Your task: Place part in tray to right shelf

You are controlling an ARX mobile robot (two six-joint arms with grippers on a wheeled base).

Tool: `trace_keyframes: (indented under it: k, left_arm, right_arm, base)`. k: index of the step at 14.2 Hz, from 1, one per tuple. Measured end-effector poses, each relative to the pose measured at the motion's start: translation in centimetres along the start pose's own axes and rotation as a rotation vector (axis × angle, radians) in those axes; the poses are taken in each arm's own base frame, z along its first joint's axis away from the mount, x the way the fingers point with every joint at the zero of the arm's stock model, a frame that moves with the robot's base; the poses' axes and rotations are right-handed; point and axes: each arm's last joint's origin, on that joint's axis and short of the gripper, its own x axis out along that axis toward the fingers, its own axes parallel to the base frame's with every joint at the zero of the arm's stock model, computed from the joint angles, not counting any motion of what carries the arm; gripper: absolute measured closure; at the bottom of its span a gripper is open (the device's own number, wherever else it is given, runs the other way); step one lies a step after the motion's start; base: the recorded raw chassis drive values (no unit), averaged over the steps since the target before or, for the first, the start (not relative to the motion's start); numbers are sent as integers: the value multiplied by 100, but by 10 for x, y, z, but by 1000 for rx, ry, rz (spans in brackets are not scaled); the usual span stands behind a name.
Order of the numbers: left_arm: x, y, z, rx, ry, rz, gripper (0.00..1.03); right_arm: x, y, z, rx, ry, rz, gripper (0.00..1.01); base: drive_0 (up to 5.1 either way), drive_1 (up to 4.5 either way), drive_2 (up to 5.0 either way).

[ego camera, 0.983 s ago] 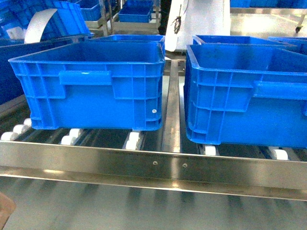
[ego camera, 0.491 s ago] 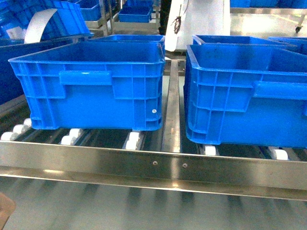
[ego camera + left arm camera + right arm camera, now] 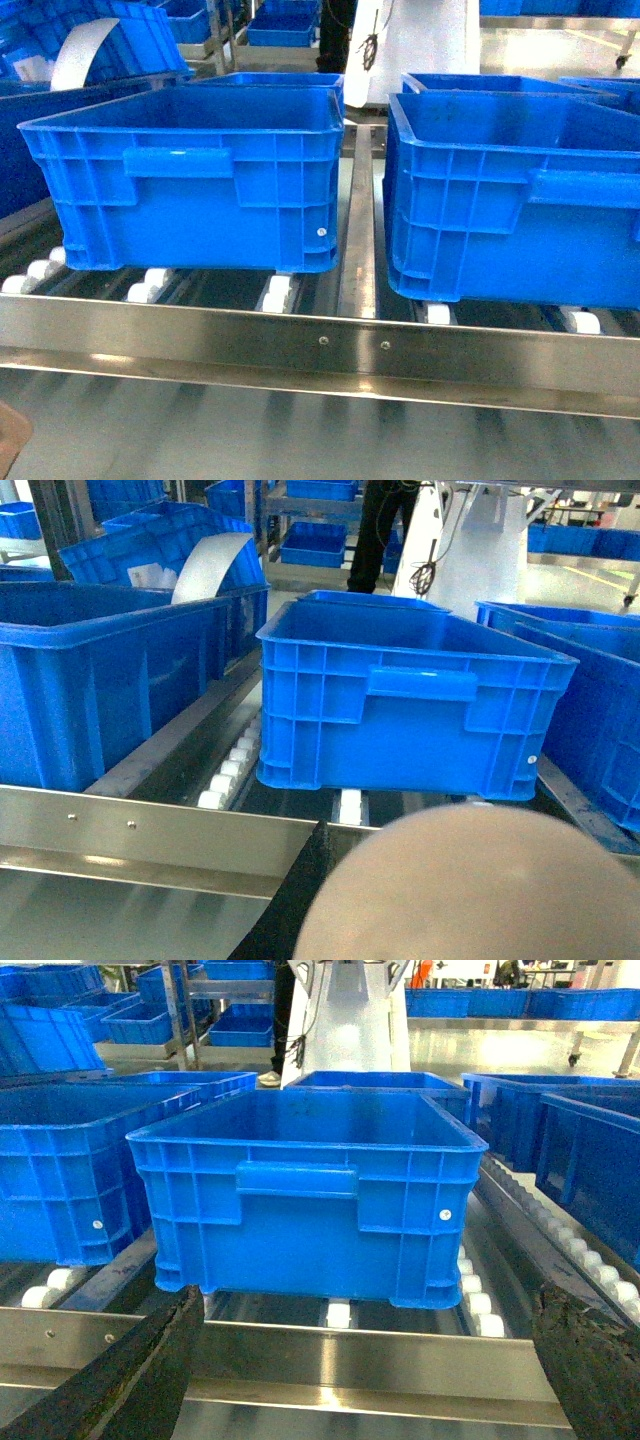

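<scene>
Almost nothing has moved over the last second: in the head view the only shifts are a figure's dark legs in the far background and the brownish corner at the near left edge, which shrank a little. You should read that as the task not having advanced; the rig looks parked in front of the right shelf (image 3: 320, 340) rather than mid-placement. You cannot tell whether the part already lies in the tray. A smooth, matte cream dome fills the near right of the left wrist view, its rounded back blurred by closeness. A black strip beside it may belong to the left gripper, which is clamped on the dome. The right gripper (image 3: 367, 1300) has its rough, dark fingers (image 3: 130, 1380) spread wide with nothing between them. The shelf is brushed stainless steel, with a flat front rail studded with small screws, a centre divider rail (image 3: 355, 230) running away from you, and white rollers (image 3: 275, 293) showing beneath. A ribbed, glossy left crate (image 3: 190, 180) and a right crate (image 3: 510, 190) sit on the rollers, one either side of the divider.
</scene>
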Motion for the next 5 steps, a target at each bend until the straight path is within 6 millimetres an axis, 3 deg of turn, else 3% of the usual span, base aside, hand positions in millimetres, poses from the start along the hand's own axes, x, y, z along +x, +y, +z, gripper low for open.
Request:
trace_keyframes:
  k: [5]
  left_arm:
    - [0,0,0,0,0,0,91]
  right_arm:
    - [0,0,0,0,0,0,3]
  base:
    - [0,0,0]
